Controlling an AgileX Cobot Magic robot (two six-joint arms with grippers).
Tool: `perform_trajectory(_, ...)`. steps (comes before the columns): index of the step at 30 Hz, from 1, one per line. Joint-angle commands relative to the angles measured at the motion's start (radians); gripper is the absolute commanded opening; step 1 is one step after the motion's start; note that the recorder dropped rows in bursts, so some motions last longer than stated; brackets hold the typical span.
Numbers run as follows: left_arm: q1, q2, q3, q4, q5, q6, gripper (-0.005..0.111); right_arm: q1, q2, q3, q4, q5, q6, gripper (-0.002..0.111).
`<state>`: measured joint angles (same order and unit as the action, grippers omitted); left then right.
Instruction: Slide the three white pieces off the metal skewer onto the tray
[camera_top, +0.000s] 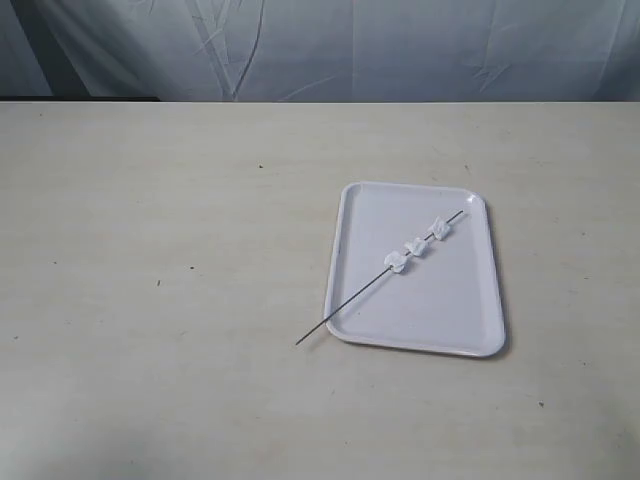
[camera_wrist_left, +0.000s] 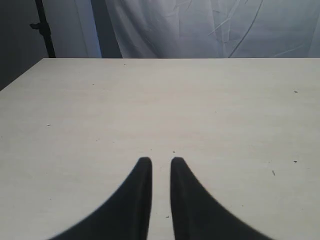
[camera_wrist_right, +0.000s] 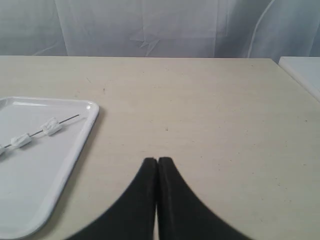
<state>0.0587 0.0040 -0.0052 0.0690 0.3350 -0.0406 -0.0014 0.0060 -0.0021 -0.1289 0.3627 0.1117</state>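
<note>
Pale speckled desk (camera_top: 150, 250) before you, wrinkled grey-white cloth (camera_top: 400, 50) behind, the tray (camera_top: 470, 320) flat on it. The metal skewer (camera_top: 350, 305) lies diagonally across the tray, one tip near its far right corner, the other past its near left edge onto the desk; the three white pieces (camera_top: 416, 246) sit threaded over the tray. Your left claw (camera_wrist_left: 161, 162) stands slightly apart, empty; your right claw (camera_wrist_right: 157, 161) is pressed together, off the tray.
</note>
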Motion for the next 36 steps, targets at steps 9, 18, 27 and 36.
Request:
perform_trajectory(9, 0.003, -0.004, 0.005, 0.003, -0.015, -0.002, 0.014, 0.001, -0.006, 0.002, -0.001, -0.008, -0.003, -0.001)
perform_trajectory(18, 0.003, 0.010, 0.004, -0.028, -0.037, -0.002, 0.014, 0.001, -0.006, 0.002, -0.001, -0.008, -0.003, -0.001)
perform_trajectory(27, 0.003, 0.230, -0.102, -0.069, -0.315, -0.004, 0.014, 0.001, -0.006, 0.002, -0.001, -0.008, -0.003, -0.001)
perform_trajectory(36, 0.003, 0.389, -0.263, -0.069, -0.335, -0.004, 0.014, 0.001, -0.006, 0.002, -0.001, -0.008, -0.005, -0.001)
